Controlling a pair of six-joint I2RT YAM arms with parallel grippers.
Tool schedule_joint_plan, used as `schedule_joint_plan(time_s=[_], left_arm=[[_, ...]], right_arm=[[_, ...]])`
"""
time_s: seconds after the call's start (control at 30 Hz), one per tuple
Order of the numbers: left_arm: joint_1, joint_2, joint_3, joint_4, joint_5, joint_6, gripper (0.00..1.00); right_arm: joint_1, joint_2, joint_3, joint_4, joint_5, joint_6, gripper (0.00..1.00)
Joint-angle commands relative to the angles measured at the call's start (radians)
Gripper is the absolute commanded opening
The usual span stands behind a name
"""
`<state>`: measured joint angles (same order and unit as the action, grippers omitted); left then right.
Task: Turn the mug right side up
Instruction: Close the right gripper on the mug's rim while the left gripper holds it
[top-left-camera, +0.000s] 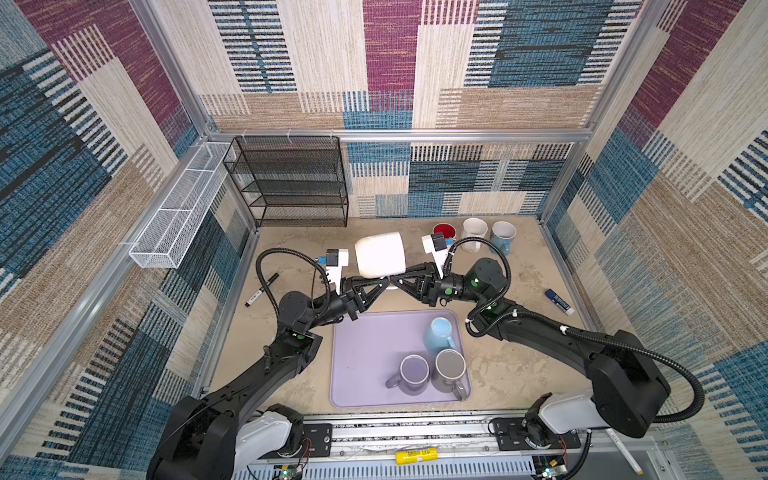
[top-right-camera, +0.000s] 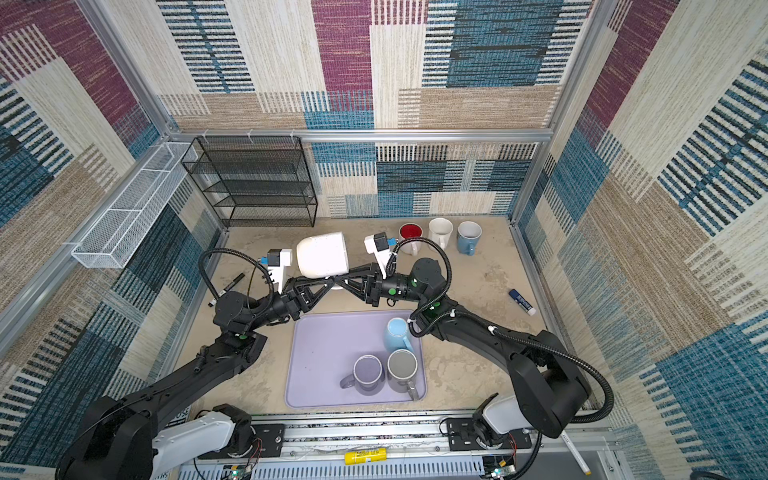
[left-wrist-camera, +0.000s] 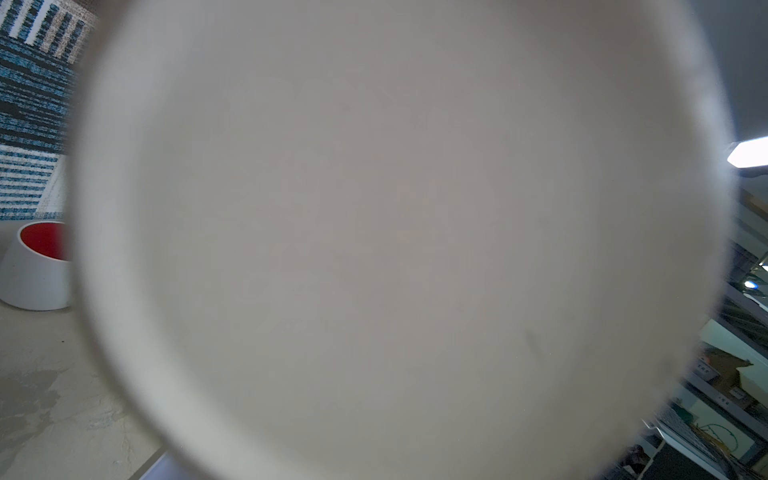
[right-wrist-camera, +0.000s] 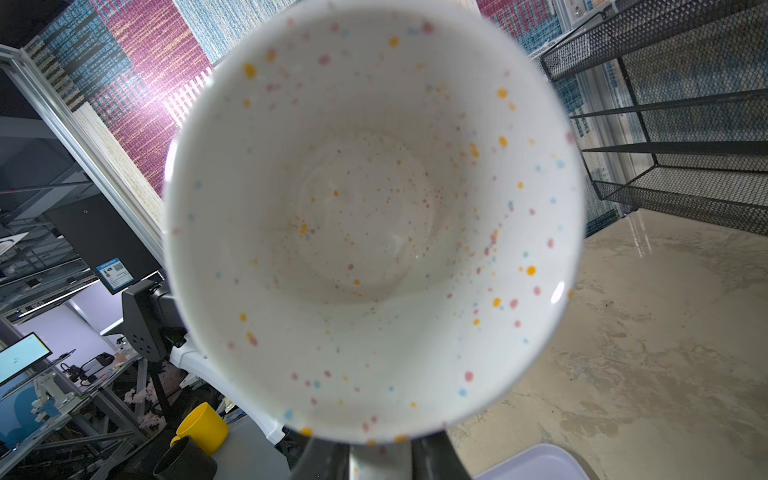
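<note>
Left gripper (top-left-camera: 383, 284) is seen closed on the underside of a white mug (top-left-camera: 380, 254), which is held on its side in the air just behind the purple tray (top-left-camera: 361, 357). Right gripper (top-left-camera: 395, 283) is set around the handle; a firm grip cannot be confirmed. Pink, blue and orange speckles are shown inside. Print on a yellow label (top-left-camera: 416, 456) is too small to be read.

Glossy, seemingly ceramic mug (right-wrist-camera: 374, 208).
</note>
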<state>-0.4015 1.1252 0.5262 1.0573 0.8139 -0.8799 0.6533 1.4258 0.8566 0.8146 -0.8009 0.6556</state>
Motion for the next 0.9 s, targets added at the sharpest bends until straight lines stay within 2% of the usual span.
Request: schedule_joint_plan(time_s=[0.0, 0.27, 0.43, 0.87], left_arm=[[0.001, -0.01, 0.009, 0.051, 0.018, 0.065, 0.02], [0.0, -0.041, 0.02, -0.009, 0.012, 0.092, 0.27], [0.0, -0.063, 0.021, -0.053, 0.004, 0.115, 0.47], [0.001, -0.142, 0.039, -0.29, -0.057, 0.225, 0.69]], right_arm=[[0.005, -0.004, 0.013, 0.031, 0.009, 0.033, 0.0], [0.005, -0.004, 0.022, 0.009, 0.009, 0.021, 0.0], [0.005, -0.002, 0.026, 0.0, 0.011, 0.017, 0.0], [0.005, -0.008, 0.043, -0.047, 0.038, -0.008, 0.0]])
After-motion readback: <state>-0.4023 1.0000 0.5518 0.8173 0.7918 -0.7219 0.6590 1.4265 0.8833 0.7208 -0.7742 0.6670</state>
